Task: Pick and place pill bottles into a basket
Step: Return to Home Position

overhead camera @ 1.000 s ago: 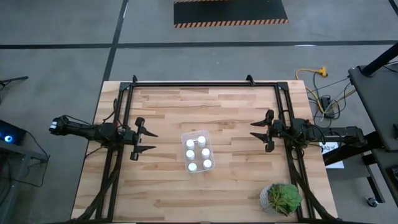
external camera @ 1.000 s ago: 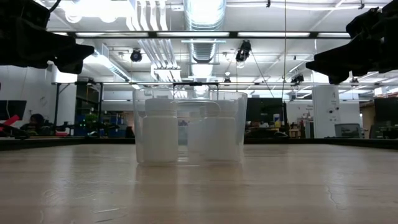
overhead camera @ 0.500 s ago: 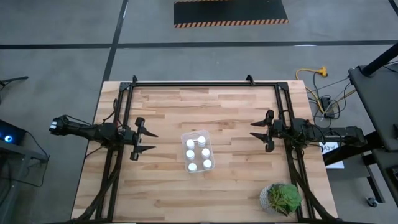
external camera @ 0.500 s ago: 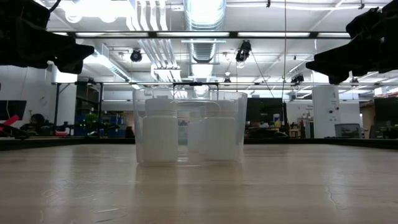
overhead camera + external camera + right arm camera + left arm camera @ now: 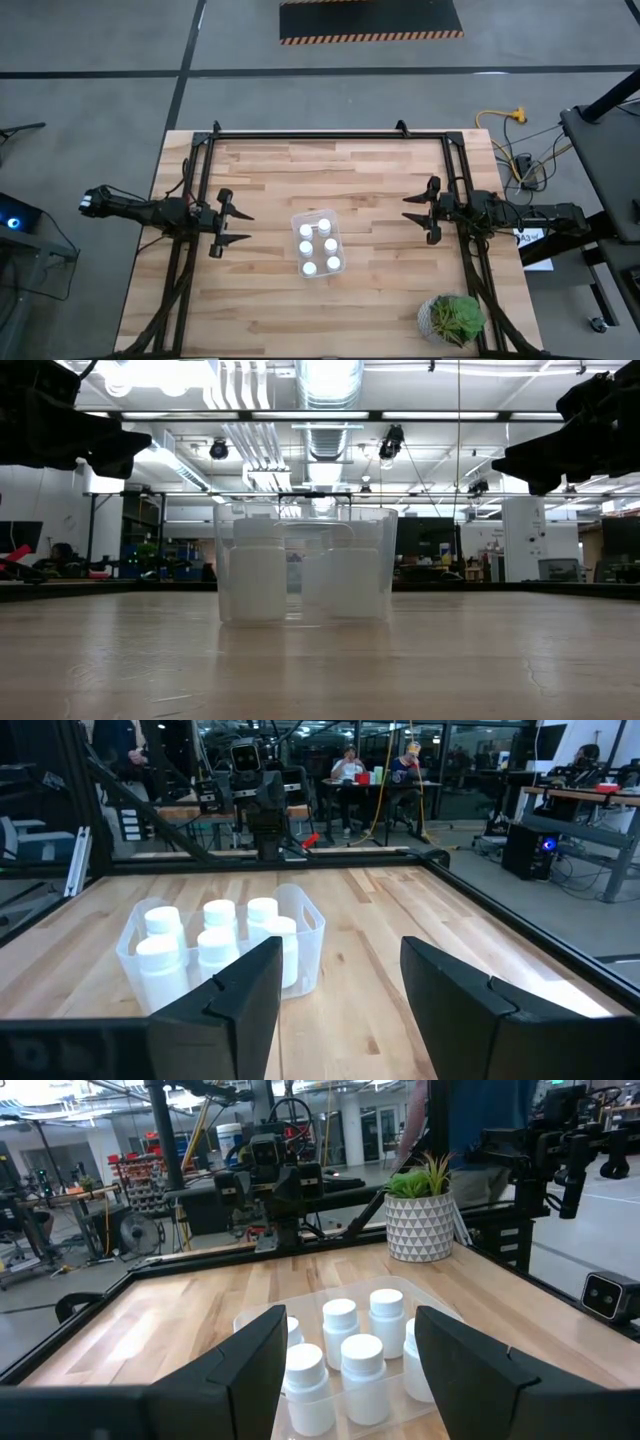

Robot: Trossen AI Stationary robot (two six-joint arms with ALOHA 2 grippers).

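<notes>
Several white pill bottles [image 5: 319,245] stand upright inside the clear plastic basket [image 5: 297,220] at the table's middle; they also show in the low view [image 5: 257,578], the left wrist view [image 5: 362,1365] and the right wrist view [image 5: 216,949]. The basket rests on its base on the wood. My left gripper [image 5: 240,228] is open and empty, to the left of the basket. My right gripper [image 5: 412,214] is open and empty, to the right of it. Both hang above the table.
A green potted plant [image 5: 452,319] stands at the near right corner. A black metal frame [image 5: 330,134] runs along the table's far, left and right edges. People sit in the room behind the table [image 5: 350,765]. Bare wood lies around the basket.
</notes>
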